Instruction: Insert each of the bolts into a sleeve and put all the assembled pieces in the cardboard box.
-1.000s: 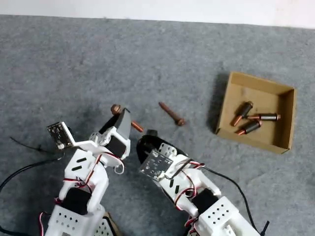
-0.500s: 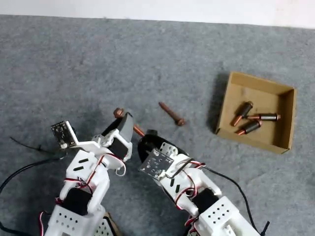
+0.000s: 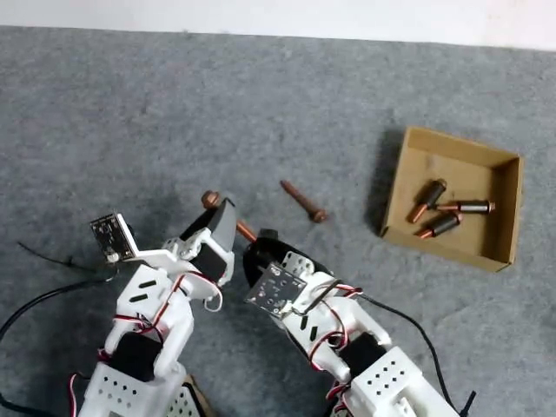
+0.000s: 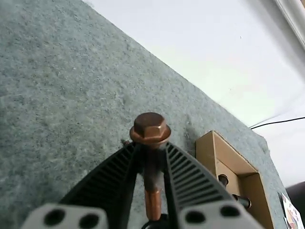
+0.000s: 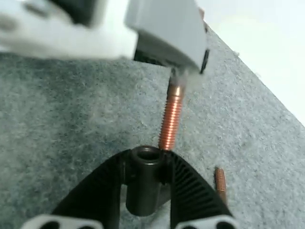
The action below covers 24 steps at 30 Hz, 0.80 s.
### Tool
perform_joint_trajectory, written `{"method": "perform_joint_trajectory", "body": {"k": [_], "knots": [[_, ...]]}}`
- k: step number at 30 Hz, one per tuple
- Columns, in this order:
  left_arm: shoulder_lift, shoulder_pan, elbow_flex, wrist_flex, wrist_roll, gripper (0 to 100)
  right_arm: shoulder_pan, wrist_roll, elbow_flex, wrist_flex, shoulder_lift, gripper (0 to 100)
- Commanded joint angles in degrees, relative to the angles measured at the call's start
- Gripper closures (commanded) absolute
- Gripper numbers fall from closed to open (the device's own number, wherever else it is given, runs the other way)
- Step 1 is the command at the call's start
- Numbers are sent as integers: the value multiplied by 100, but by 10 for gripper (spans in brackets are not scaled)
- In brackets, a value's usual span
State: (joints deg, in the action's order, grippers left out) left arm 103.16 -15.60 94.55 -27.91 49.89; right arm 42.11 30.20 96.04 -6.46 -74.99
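Right gripper (image 5: 145,164) is clenched on a dark cylindrical metal sleeve (image 5: 143,193), open mouth facing the bolt. Left gripper (image 4: 151,151) grasps a copper hex-headed bolt (image 4: 150,129) by its shank, with the threaded tip just at the sleeve's rim and seemingly off-centre.

Risk: the tip catches the rim and the bolt pivots or slips in the grip.

Beyond, a second copper bolt (image 3: 303,201) lies loose on the grey carpet (image 3: 174,113). The cardboard box (image 3: 511,208) holds three assembled pieces (image 3: 443,224).

Grey felt table (image 3: 130,104); loose bolt (image 3: 303,201) lying flat mid-surface; cardboard box (image 3: 511,213) resting well apart from it.
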Motion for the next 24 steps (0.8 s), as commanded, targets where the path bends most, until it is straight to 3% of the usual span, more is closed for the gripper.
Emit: {"method": "perform_joint_trajectory", "body": {"k": [1,5,24], "knots": [[92,-84,-57,-149,18,994,-110,44,576,4,-119,993],[92,-435,-110,-484,-44,993,-110,44,576,4,-119,993],[92,-479,-22,-712,-281,995,-110,53,576,-4,-119,993]]}}
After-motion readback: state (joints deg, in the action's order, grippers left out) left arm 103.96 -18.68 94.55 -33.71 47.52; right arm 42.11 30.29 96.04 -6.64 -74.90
